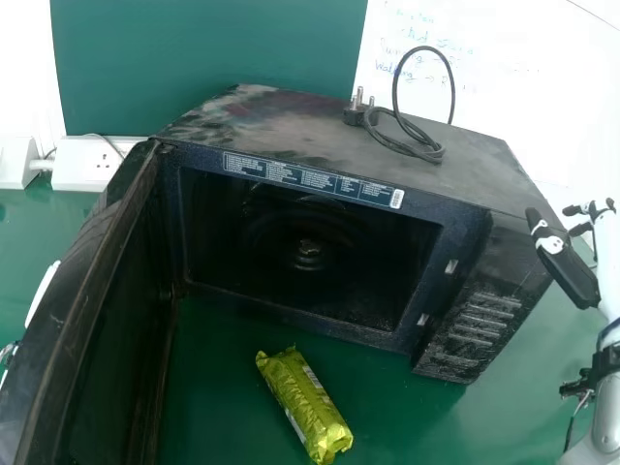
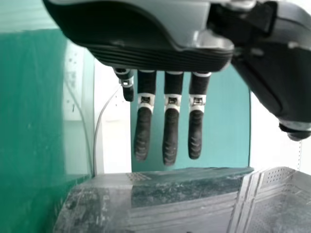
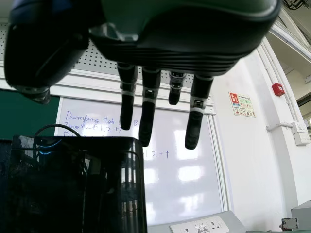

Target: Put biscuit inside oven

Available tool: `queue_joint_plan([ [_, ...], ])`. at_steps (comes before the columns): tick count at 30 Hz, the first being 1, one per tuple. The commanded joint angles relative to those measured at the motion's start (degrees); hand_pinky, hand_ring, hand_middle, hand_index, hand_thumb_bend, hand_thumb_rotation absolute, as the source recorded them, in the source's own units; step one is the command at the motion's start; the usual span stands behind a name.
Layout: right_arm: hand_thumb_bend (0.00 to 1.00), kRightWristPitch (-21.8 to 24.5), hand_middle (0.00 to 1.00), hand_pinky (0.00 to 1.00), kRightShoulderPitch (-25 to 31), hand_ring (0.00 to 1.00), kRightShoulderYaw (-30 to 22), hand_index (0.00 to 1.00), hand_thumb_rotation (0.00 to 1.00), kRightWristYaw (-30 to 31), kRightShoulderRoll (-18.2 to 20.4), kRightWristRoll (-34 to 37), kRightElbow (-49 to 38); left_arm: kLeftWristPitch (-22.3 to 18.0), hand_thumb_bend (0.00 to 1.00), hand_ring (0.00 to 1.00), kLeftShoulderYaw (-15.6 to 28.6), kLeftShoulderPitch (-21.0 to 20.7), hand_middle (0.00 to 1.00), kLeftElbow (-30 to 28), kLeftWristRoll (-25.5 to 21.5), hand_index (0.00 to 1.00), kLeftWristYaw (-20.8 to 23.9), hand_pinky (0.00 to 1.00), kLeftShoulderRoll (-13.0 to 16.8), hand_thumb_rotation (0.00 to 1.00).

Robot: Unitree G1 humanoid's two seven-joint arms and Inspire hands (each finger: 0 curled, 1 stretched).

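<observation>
1. Yellow-green and glossy, the biscuit packet point(image 1: 305, 407) lies flat on the green table point(image 1: 397, 402), in front of the black oven's point(image 1: 489, 281) gaping mouth and to the right of its swung-open door point(image 1: 92, 320)
2. The right hand point(image 1: 567, 271), fingers extended and grasping nothing, is beside the oven's right flank; from there the packet lies to the robot's left and closer to its body
3. The packet's long axis runs aslant, its far end toward the left side of the opening, its near end toward the robot's right, so a grip across the middle would probably need a turned wrist
4. The left hand point(image 2: 170, 136) is likewise empty, its fingers straight; which hand is nearer is hard to judge, but the right appears to have the freer approach, with the door barring the left
5. Murk swallows much of the oven cavity point(image 1: 310, 252), the packet's underside is hidden, and the head view's edge cuts off part of the right arm point(image 1: 608, 387)
</observation>
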Motion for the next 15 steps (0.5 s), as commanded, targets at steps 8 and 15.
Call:
queue_joint_plan([
  [8, 0.84, -2.5, 0.63, 0.51, -0.2, 0.58, 1.2, 0.76, 0.57, 2.4, 0.8, 0.8, -2.3, 1.7, 0.52, 0.37, 1.0, -0.7, 0.42, 0.7, -0.3, 0.49, 0.1, 0.32, 1.1, 0.06],
  [15, 0.87, -3.4, 0.64, 0.50, -0.8, 0.58, 0.5, 0.76, 0.56, 3.5, 1.2, 5.3, -2.7, 0.5, 0.51, 0.37, 0.8, -1.1, 0.43, 1.7, 0.3, 0.50, 0.0, 0.32, 1.7, 0.06],
])
